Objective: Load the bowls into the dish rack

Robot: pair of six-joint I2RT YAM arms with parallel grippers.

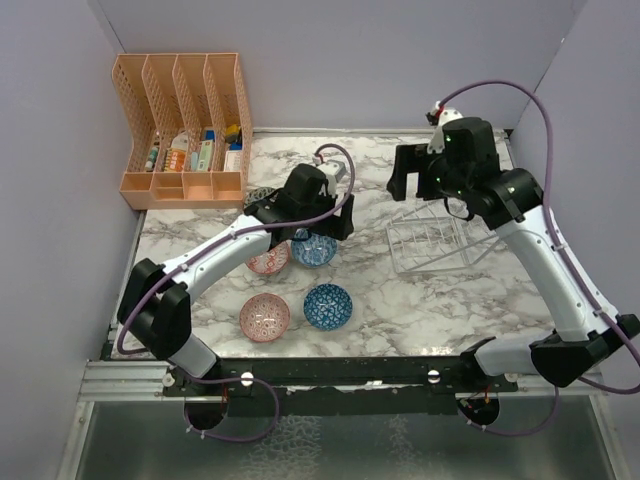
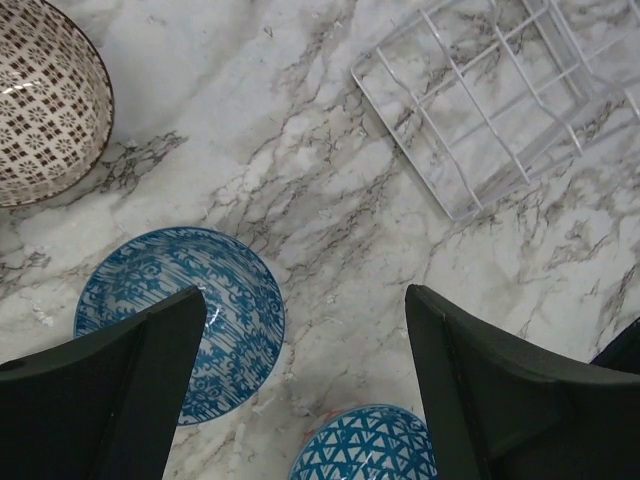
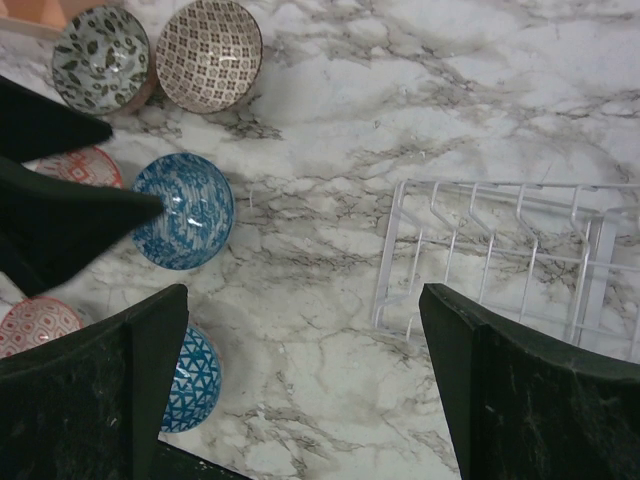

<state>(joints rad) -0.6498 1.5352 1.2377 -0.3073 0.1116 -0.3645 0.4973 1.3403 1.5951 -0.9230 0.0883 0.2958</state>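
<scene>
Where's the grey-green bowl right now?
Top left corner of the right wrist view: the grey-green bowl sits beside the brown bowl, close to the peach organizer at the table's far left.

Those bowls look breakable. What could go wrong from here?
The left jaws stand open above the blue bowl; a second blue bowl and a red bowl lie close, so coming down could nudge them. The glossy bowl might slip from a pinch on its rim. The dish rack looks light and could slide when a bowl is pushed in, and the right arm hangs by it, in the way.
</scene>
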